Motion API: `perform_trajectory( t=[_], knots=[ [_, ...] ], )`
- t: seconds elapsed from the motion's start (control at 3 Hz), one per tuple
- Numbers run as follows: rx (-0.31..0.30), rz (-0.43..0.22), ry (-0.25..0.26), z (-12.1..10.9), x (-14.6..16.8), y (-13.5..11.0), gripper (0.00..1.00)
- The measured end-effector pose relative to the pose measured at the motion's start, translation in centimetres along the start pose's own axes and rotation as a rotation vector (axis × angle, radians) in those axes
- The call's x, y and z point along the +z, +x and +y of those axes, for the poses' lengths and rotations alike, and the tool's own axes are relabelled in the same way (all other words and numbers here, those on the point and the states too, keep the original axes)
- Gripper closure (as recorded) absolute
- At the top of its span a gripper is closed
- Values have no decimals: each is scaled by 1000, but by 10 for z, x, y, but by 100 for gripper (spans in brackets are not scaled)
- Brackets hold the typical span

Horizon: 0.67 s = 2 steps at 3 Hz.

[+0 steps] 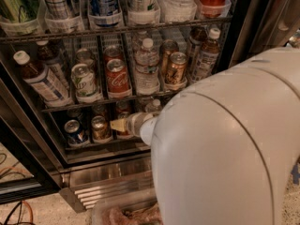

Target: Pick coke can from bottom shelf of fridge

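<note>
The fridge (234, 36) stands open in front of me. On its bottom shelf (93, 146) a blue can (75, 131) and a bronze-gold can (100, 128) stand side by side. A red coke can (123, 109) stands one lane to their right, mostly hidden behind my gripper. My gripper (116, 124) reaches into the bottom shelf from the right, level with that can and right in front of it. My white arm (225, 144) covers the right part of the shelf.
The shelf above holds a second red can (117, 78), a green-white can (84, 82), a water bottle (146, 67), bronze cans (176, 68) and brown bottles (40, 78). A ribbed steel grille (108, 186) runs below. The black door frame (23, 172) is at the left.
</note>
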State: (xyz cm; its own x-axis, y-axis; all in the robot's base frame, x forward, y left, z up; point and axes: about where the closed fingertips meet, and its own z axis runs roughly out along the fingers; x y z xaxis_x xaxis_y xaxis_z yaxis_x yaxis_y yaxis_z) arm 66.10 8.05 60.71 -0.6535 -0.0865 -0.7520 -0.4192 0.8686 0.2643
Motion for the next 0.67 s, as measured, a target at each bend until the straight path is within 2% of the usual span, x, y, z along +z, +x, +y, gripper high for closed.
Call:
perform_trajectory(
  t=[0.33, 0.67],
  knots=[
    [1, -6, 1, -9, 5, -5, 23],
    [1, -6, 0, -8, 3, -5, 33]
  ],
)
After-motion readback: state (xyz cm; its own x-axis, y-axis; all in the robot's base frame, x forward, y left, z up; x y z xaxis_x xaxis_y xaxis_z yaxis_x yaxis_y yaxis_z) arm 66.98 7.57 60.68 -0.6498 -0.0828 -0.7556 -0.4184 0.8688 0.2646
